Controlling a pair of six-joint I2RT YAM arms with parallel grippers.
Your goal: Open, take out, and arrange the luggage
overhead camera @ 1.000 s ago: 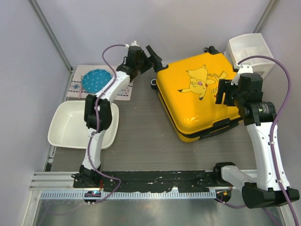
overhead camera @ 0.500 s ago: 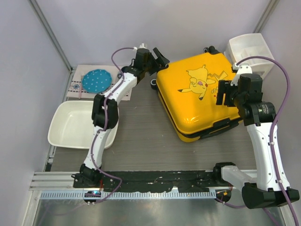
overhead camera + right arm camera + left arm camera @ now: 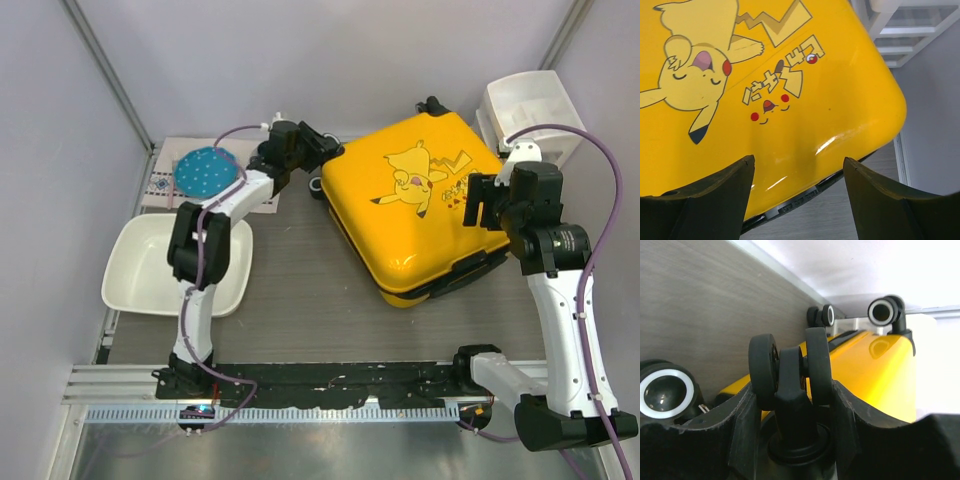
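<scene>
Where the luggage lies: the luggage (image 3: 415, 205) rests flat on the tabletop (image 3: 300, 300), with its yellow shell and Pikachu print (image 3: 408, 183) facing up. It is turned askew to the tabletop's edges.
Shell: both halves are together, and the black zipper band (image 3: 440, 280) runs along the luggage's near side.
Left fingers: the left fingers (image 3: 742, 435) reach in at the luggage's far left corner. They are clamped on a black twin caster wheel (image 3: 818, 365), one finger pressed against each outer face.
Other wheels: in the left wrist view a white-ringed wheel (image 3: 665, 392) sits just left of the clamped one. A far wheel (image 3: 885, 311) stands up at the luggage's other end.
Right fingers: the right fingers (image 3: 705, 200) stand wide apart over the luggage's right corner with nothing gripped between them. The yellow shell and its red-and-yellow lettering show in the gap. Whether the tips touch the shell cannot be told.
White tray: the white tray (image 3: 150, 270) sits to the left of the luggage, well apart from it, with bare tabletop between.
Drawer unit: the white drawer unit (image 3: 525, 105) is just beyond the luggage's far right corner. Whether the two touch cannot be told.
Mat: the patterned mat (image 3: 160, 190) lies far to the left of the luggage and carries a blue dotted disc (image 3: 205, 170).
</scene>
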